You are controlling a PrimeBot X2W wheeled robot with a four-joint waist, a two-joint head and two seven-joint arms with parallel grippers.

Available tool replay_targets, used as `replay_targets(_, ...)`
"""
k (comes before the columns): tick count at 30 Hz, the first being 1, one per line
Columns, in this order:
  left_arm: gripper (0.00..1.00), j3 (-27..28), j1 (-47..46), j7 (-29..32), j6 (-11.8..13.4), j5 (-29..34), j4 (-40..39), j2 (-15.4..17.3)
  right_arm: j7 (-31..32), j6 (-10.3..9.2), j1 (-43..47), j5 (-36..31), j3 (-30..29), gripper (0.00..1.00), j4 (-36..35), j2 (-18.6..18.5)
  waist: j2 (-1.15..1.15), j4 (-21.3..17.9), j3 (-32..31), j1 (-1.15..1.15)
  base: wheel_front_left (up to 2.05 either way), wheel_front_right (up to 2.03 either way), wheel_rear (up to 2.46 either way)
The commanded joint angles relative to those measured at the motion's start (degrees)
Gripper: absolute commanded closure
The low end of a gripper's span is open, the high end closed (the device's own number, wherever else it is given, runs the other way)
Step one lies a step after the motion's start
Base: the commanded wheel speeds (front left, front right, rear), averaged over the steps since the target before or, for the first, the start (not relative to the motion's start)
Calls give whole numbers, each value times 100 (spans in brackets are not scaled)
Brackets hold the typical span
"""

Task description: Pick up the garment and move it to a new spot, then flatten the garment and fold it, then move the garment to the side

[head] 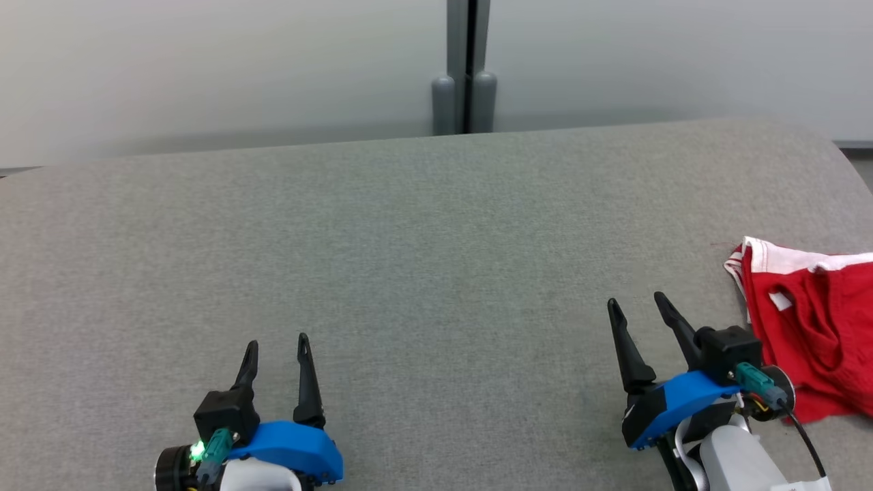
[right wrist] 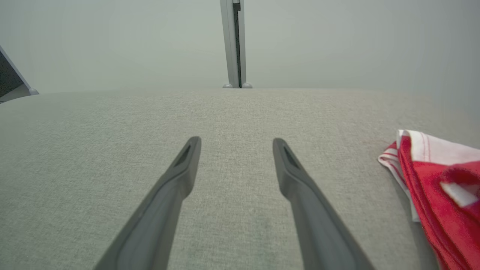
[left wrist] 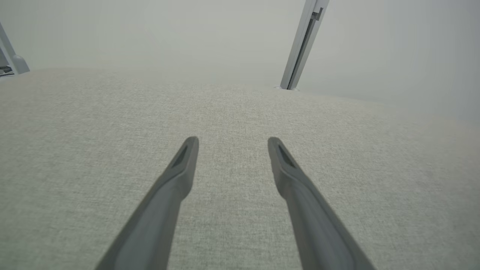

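Red with white trim, the garment point(head: 811, 327) point(right wrist: 440, 187) lies bunched at the right edge of the grey fabric surface point(head: 436, 239), just beside the right jaws, whose tips are clear of it. The 2 pairs, left jaws and right jaws, stand wide open over the surface, holding nothing.

- Wide grey woven-fabric surface point(head: 409, 225) across the foreground, far edge softly rounded, right corner curved.
- Behind it, plain pale wall panels point(head: 204, 61).
- Between the panels, a grey upright post point(head: 457, 41) with a dark central slot, two rounded feet at the base.
- Even, soft light; faint shading along the foot of the wall.
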Motion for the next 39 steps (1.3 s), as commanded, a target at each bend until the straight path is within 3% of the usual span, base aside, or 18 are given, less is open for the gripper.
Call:
replay_targets(1,0,75,94,-14,29,41,-47,-1,-1,1,137,44,52,0,-16,-11,0,101,-88,0,0,0,0)
replay_targets(10,0,340,419,-13,-79,93,-146,-2,-1,1,324,229,131,0,25,-11,0,396,-497,0,0,0,0)
replay_targets(17,0,489,573,-14,-322,4,-292,-2,-1,1,400,285,80,0,68,-12,0,445,-644,0,0,0,0)
replay_targets(18,100,454,542,4,-325,-2,-269,2,2,0,345,288,99,100,72,4,-1,448,-645,0,0,0,0)
replay_targets(21,100,434,604,35,-327,-44,-142,3,27,0,426,317,86,100,205,11,0,451,-649,0,0,0,0)
replay_targets(39,100,815,482,534,-612,-1777,-376,2,534,0,588,2264,-173,100,-287,6,0,430,-651,0,0,0,0)
